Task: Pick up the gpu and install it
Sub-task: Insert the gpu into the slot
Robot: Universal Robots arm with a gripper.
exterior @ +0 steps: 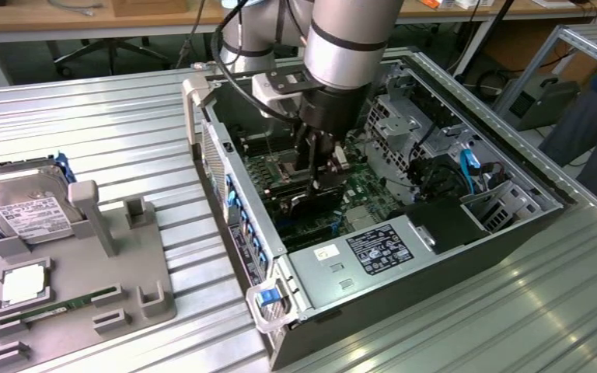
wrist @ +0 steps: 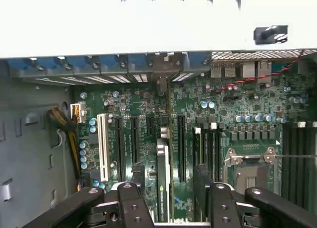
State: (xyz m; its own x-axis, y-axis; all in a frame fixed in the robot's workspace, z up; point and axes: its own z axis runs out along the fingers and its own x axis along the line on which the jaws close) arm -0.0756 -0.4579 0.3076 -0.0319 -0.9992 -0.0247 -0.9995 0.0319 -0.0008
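The gripper (wrist: 166, 198) sits closest, its dark fingers (wrist: 130, 201) spread wide and holding nothing, one on each side of the gpu (wrist: 163, 181). It hangs inside the open computer case (exterior: 506, 225). The gpu stands on edge in a slot of the green motherboard (wrist: 247, 102), between the fingertips.

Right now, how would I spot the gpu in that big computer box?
Find the open computer case, then its green motherboard. Between the open fingers stands the gpu, a thin dark card on edge; the long slots beside it are empty.
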